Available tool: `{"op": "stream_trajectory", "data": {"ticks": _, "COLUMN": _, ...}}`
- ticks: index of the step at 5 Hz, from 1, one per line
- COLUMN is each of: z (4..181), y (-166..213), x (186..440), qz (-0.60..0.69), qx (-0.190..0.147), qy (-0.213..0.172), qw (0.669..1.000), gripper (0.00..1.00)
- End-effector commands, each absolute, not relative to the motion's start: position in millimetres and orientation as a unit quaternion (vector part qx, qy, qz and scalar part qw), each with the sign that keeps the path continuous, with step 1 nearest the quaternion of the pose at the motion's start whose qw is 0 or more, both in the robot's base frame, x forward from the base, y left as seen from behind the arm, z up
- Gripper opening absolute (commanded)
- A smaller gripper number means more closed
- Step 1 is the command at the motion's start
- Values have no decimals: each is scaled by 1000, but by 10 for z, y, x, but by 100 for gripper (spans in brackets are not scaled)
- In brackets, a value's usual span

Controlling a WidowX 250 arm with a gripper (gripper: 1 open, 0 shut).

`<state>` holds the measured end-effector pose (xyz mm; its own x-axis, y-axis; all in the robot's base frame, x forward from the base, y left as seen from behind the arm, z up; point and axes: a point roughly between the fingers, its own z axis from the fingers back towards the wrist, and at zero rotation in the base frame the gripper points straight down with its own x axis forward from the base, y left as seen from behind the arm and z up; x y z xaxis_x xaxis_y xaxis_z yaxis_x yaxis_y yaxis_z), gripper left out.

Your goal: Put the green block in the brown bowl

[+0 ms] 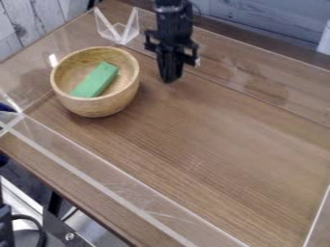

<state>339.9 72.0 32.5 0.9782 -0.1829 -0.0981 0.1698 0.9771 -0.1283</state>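
The green block (pixel 96 79) lies flat inside the brown bowl (pixel 77 103), which stands on the wooden table at the left. My black gripper (pixel 169 76) hangs pointing straight down over the table just right of the bowl, apart from it. Its fingers are shut together with nothing between them.
Clear plastic walls (pixel 77 164) fence the wooden tabletop (pixel 206 135) on the near-left and back sides. A folded clear plastic piece (pixel 118 29) stands at the back behind the bowl. A table leg and cables (pixel 26 227) show at the lower left.
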Motion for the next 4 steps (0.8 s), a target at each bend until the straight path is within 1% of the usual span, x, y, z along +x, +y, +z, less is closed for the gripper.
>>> {"op": "stream_trajectory", "data": {"ticks": 1, "z": 462, "y": 728, "x": 3501, "qz": -90, "qx": -48, "qy": 26, "qw": 994, "gripper": 0}}
{"op": "stream_trajectory", "data": {"ticks": 4, "z": 431, "y": 722, "x": 3510, "qz": -79, "qx": -54, "qy": 27, "qw": 995, "gripper": 0}}
